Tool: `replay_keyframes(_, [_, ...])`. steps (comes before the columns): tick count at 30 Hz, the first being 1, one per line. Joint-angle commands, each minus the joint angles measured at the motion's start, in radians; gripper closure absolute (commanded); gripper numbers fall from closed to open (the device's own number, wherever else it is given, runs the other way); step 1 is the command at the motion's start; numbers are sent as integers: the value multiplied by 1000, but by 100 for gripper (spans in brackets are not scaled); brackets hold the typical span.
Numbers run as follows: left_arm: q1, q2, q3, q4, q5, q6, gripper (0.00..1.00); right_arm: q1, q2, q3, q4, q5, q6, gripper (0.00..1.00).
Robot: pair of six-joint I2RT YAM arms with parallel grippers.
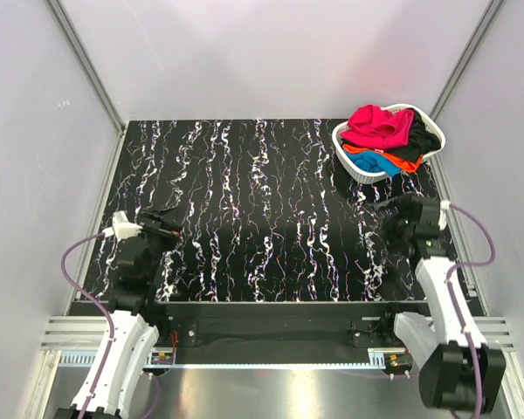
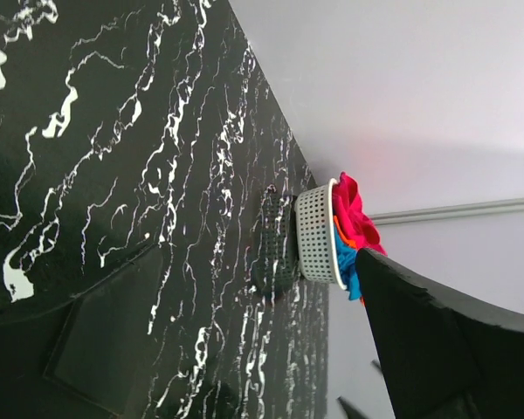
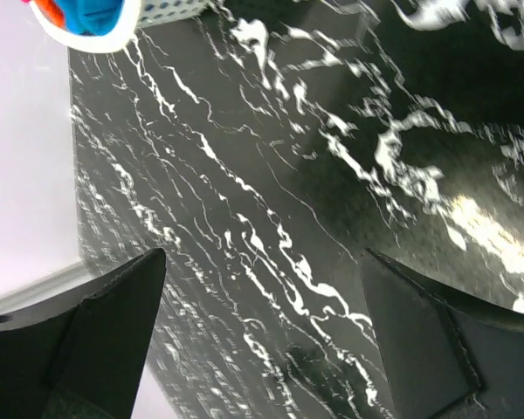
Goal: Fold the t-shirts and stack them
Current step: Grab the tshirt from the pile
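Shirts: the t-shirts (image 1: pixel 393 144) are seen bunched into one crumpled heap, none of them folded, all held inside the basket (image 1: pixel 348 168).
Pinkish-red shirt: the pinkish-red shirt (image 1: pixel 380 125) is laid on top of the heap. It is the largest patch of colour, deeply creased, and is raised above the rim on the far side.
Black shirt: the black shirt (image 1: pixel 424 140) is draped along the right side of the heap and stays inside the rim there.
Orange shirt: the orange shirt (image 1: pixel 406 162) is shown only as a thin band pressed under the pinkish-red one, along the near side.
Blue shirt: the blue shirt (image 1: pixel 375 162) is tucked low at the near edge, touching the orange band.
Basket: a white oval with a lattice wall, it is set at the far right corner of the table (image 1: pixel 262 218), close to the right wall.
Table: a black top veined with white, like marble.
Left gripper: the left gripper (image 1: pixel 162 223) is held over the near left of the table, well apart from the basket. Its jaws are spread wide and nothing is held — tabletop, basket and wall are seen beyond the fingers in its wrist view.
Right gripper: the right gripper (image 1: pixel 389 212) is held over the right of the table, near the basket's near side but not touching it. Its jaws are spread wide, with nothing gripped.
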Motion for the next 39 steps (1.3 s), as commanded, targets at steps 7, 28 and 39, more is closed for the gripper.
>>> replay_keyframes(7, [8,111,209,-67,10,219,1,-20,306,400,1,57,-298,0])
replay_keyframes(28, [89,283,512,-314,502,670,9,-81,1180,1336,-10,2,-281,46])
replay_keyframes(39, [89,294,539,-342,491,737,12,-81,1347,1452,-10,120,-290,45])
